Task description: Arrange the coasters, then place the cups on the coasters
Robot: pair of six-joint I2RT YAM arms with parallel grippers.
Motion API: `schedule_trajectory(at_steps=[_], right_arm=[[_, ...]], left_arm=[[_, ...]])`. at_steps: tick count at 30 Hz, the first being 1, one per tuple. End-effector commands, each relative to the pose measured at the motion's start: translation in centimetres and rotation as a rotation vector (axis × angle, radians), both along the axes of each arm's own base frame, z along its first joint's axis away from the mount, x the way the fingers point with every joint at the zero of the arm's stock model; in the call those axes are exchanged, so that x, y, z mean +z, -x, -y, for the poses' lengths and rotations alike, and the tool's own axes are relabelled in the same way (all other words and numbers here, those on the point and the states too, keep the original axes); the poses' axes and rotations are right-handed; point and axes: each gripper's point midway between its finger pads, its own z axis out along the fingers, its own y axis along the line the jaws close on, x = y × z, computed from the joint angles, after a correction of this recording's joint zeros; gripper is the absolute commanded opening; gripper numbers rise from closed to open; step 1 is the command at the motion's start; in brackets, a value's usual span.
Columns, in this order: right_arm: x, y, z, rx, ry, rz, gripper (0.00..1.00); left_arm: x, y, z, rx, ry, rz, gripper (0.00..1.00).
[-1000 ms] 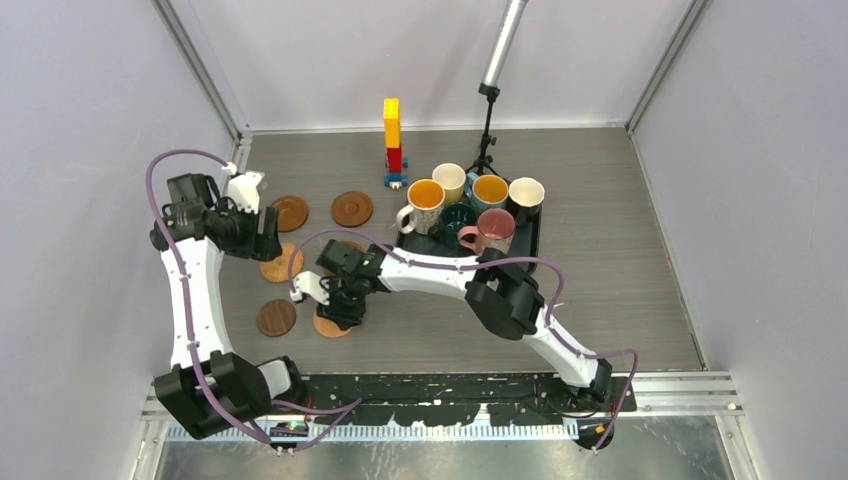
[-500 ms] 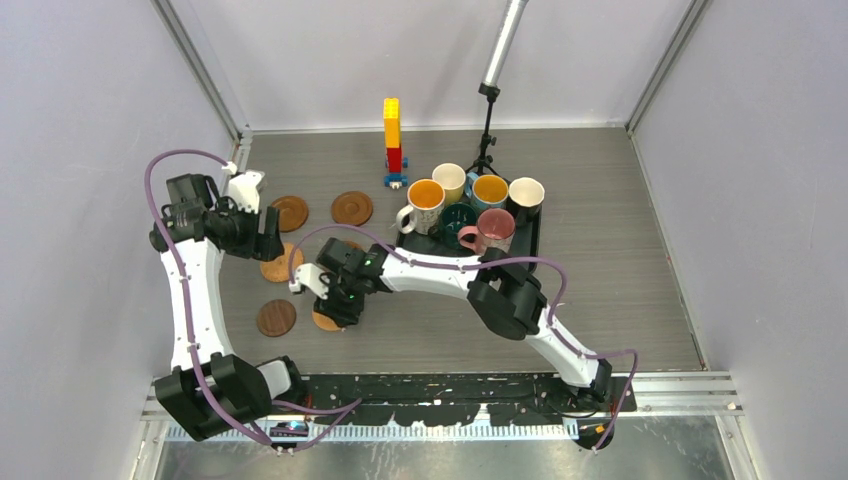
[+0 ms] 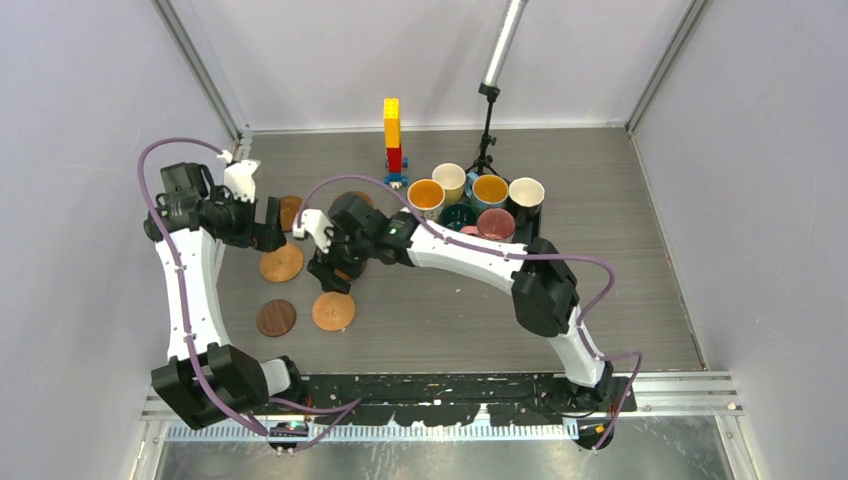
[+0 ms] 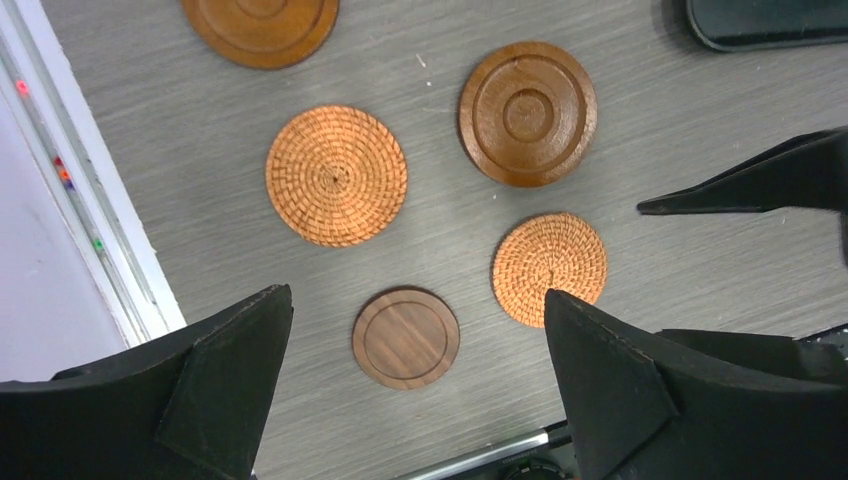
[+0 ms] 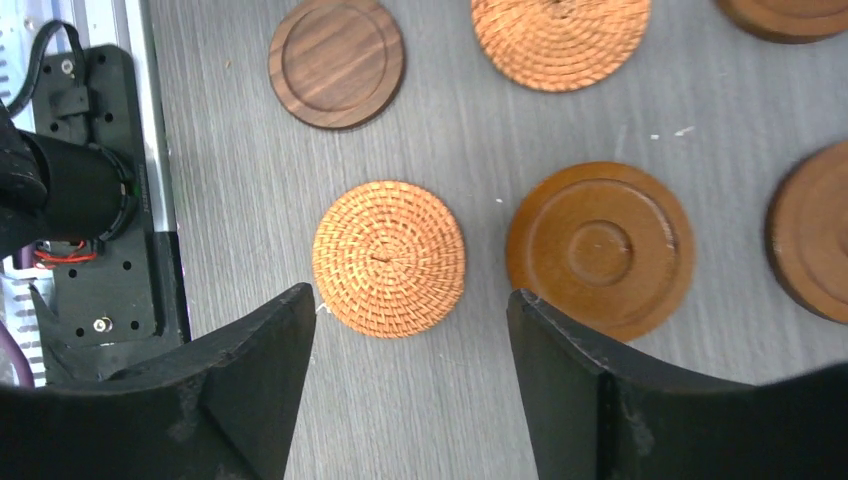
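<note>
Left gripper wide, empty, right gripper wide (woven coaster framed between jaws), coasters well apart

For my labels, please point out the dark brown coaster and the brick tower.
dark brown coaster (image 4: 406, 337), left wrist view, its centre
brick tower (image 3: 391, 122), top external view, yellow upper part

Two white-linked arms with black joints, purple cables, black wedge-shaped fingers.
</note>
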Motion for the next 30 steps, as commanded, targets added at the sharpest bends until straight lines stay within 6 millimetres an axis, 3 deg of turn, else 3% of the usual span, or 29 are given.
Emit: schedule_trajectory(at_steps=[1, 9, 13, 17, 23, 26, 30], right_arm=[[7.5, -2.3, 1.3, -0.091, -0.137, 0.065, 0.77], [12.6, -4.6, 6.4, -0.259, -0.192, 0.148, 0.83], [14.2, -6.1, 9.9, -0.388, -0.189, 0.221, 0.90], [15.3, -6.8, 13.8, -0.444, -0.209, 0.186, 0.92], [15.9, -8.8, 20.2, -0.585, -0.231, 0.092, 0.91], [15.4, -9.3, 23.5, -0.650, -0.215, 0.072, 0.91], [13.2, -9.4, 27.5, -0.734, -0.151, 0.043, 0.91]], left_arm=[[2.8, -1.0, 0.0, -0.011, 0.010, 0.052, 1.00], [5.4, -3.1, 0.8, -0.078, 0.048, 0.121, 1.00], [4.9, -4.3, 1.2, -0.062, 0.006, 0.058, 1.00], [4.9, -5.1, 3.3, -0.100, 0.020, 0.070, 1.00], [4.0, -6.2, 9.3, -0.275, 0.022, 0.127, 1.00], [2.9, -7.0, 13.4, -0.357, 0.045, 0.130, 1.00], [0.2, -9.4, 18.9, -0.459, 0.020, 0.119, 0.99]])
